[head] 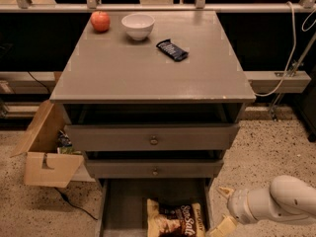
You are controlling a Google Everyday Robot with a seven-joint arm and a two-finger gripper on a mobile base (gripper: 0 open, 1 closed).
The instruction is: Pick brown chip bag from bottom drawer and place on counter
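1 grey cabinet w/ 3 drawers. The bottom drawer is pulled out toward the camera, and its front end is cut off by the lower frame edge. The 2 upper drawers sit above it, stepped slightly out, each w/ 1 brass knob at its centre, so 2 knobs total. 1 brown chip bag lies flat on the floor of the bottom drawer, toward the right side and close to the right wall; white "Sea Salt" script faces up, and the bag's lower part runs out of frame. The counter carries 3 items, all at the far end: 1 red apple at far left, 1 white bowl just right of it and not touching, and 1 dark blue candy bar lying at an angle nearer centre-right. The rest of the top is bare grey. 1 gripper is at bottom right, outside the drawer's right wall, low near floor level, pointing left toward the bag. Its 2 tan fingers are spread apart w/ nothing between them, not touching the bag. The white arm runs off the right edge. Left of the cabinet is 1 open cardboard box on the speckled floor; the small items inside can't be made out. 1 white cable hangs at right, behind the cabinet.
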